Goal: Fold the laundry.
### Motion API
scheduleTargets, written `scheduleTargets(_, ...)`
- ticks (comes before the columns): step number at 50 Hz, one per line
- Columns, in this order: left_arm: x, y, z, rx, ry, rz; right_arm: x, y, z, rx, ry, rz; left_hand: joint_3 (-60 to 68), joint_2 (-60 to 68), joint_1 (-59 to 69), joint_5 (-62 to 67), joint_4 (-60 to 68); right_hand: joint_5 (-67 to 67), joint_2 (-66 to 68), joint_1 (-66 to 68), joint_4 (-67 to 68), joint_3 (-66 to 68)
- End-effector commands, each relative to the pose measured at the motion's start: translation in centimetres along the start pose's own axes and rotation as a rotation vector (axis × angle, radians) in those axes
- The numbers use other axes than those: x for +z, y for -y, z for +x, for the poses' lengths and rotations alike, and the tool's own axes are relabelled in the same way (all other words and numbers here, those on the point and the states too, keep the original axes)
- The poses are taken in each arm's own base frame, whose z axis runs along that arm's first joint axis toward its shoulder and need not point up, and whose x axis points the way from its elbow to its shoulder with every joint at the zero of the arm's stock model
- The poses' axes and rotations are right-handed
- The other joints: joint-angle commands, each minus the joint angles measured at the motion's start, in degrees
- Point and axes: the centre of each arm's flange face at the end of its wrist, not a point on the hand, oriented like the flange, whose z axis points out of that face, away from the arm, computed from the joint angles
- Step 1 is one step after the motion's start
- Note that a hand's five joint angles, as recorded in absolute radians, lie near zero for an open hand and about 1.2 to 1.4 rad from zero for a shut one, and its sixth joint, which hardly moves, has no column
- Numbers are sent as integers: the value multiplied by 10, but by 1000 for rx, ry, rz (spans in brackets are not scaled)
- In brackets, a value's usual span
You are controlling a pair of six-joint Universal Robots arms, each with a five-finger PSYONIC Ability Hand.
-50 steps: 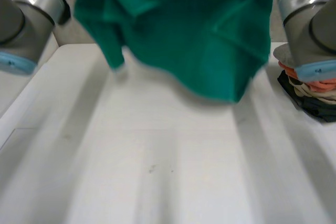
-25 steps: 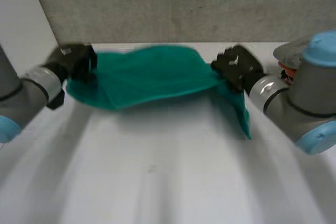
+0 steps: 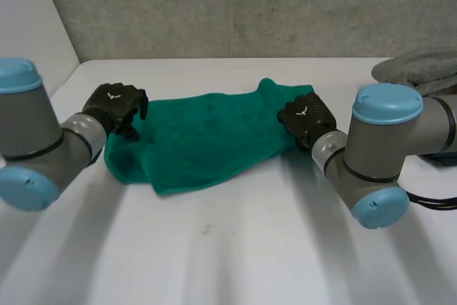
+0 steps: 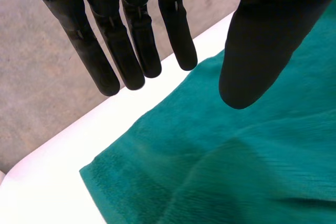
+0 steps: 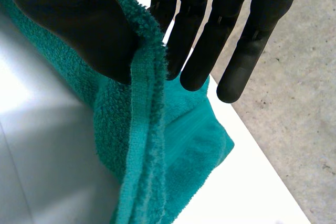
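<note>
The towel [image 3: 200, 141] lies rumpled on the worktop [image 3: 214, 248]. My left hand [image 3: 114, 107] hovers over its left corner, fingers straight and holding nothing. My right hand [image 3: 305, 121] pinches its right edge. I should pull that edge taut before releasing. A second ago the towel hung in the air.

A white table [image 3: 214, 248] carries a green towel [image 3: 207, 137] and, at its right edge, grey cloth [image 3: 418, 69]
</note>
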Motion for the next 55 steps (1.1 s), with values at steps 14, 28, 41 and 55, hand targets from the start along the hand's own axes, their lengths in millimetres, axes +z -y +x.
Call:
scheduleTargets(14, -28, -61, 66, 16, -179, -129, -8, -3, 0, 34, 10, -23, -27, -29, -50, -27, -28, 129, 128, 163, 116, 121)
scheduleTargets(28, 4, -66, 63, 58, -140, -93, -10, -8, -2, 38, 19, -36, 62, 60, 39, 62, 61, 129, 128, 163, 116, 121)
scheduleTargets(41, 7, -43, 53, 210, -89, -41, -13, -6, -1, 184, 18, -49, 358, 356, 335, 358, 357, -425, -426, -391, -438, -433)
scheduleTargets(55, -19, 22, 35, 119, -26, 124, -38, -48, 43, 571, -15, -305, 358, 356, 335, 358, 357, -393, -394, -359, -406, -402)
